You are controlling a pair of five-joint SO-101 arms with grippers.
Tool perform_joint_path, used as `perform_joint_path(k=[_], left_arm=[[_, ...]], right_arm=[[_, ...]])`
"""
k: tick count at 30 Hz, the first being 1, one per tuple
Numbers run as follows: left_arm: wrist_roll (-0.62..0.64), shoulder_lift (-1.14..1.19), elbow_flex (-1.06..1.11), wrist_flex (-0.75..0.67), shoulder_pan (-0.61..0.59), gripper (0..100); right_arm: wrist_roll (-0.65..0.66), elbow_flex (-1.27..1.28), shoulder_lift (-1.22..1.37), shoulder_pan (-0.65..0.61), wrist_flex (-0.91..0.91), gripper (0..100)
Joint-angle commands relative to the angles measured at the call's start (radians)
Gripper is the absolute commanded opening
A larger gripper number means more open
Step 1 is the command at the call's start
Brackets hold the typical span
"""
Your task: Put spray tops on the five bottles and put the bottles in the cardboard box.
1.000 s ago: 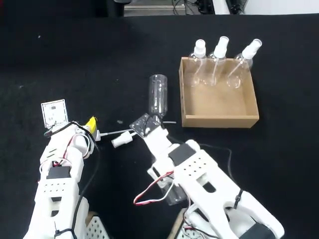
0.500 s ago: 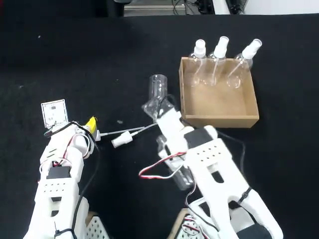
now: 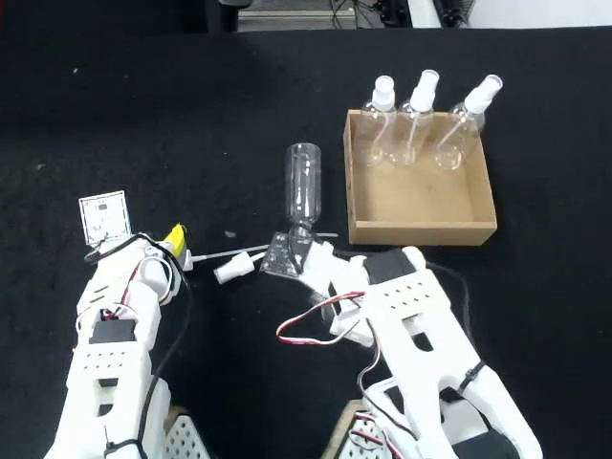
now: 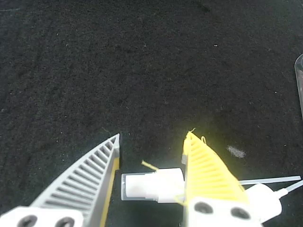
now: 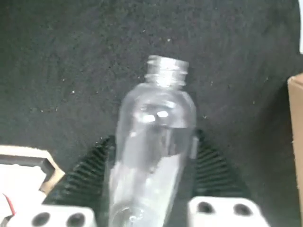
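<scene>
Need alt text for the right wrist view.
A clear bottle with no spray top is held between the black fingers of the right hand, its threaded neck pointing away from the camera. Beyond it is the black table, with a corner of the cardboard box at one edge.

Both arms extended forward over the table. The left gripper [image 4: 152,142] is well left of the box [image 3: 421,232], part open above a loose spray top [image 4: 151,185]. The right gripper [image 5: 154,137] is near the box's front-left corner, clamped on a bottle [image 5: 156,118].

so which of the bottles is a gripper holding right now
The uncapped bottle left of the cardboard box, held in the right gripper. The three bottles in the box stand free, with spray tops on.
</scene>
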Motion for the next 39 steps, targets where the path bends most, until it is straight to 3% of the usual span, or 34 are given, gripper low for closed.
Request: perform_joint_path(k=[1,14,20,27,29,32,34,36,39], left_arm=[[-0.003,-0.015,-0.007,-0.017,0.025,21],[-0.003,-0.015,-0.013,0.005,0.016,21],[-0.003,-0.015,-0.079,0.133,0.018,21],[-0.003,-0.015,-0.094,0.152,0.018,21],[-0.003,-0.015,-0.105,0.157,0.016,21],[-0.003,-0.015,-0.111,0.157,0.016,21],[-0.003,-0.015,-0.122,0.157,0.016,21],[-0.003,-0.015,-0.136,0.173,0.021,21],[-0.003,-0.015,-0.17,0.219,0.025,21]], right_arm=[[-0.068,-0.013,0.004,0.015,0.012,32.8],[-0.163,-0.18,0.008,0.04,0.219,34.6],[-0.224,-0.051,0.002,0.075,0.123,34.7],[-0.226,0.104,0.008,0.075,-0.069,34.4],[-0.227,0.147,0.005,0.078,-0.107,28.3],[-0.229,0.139,0.004,0.087,-0.132,1.6],[-0.227,0.101,0.004,0.11,-0.11,5.6],[-0.183,0.047,0.004,0.132,-0.074,2.5],[0.02,-0.002,0.007,0.166,-0.04,2.1]])
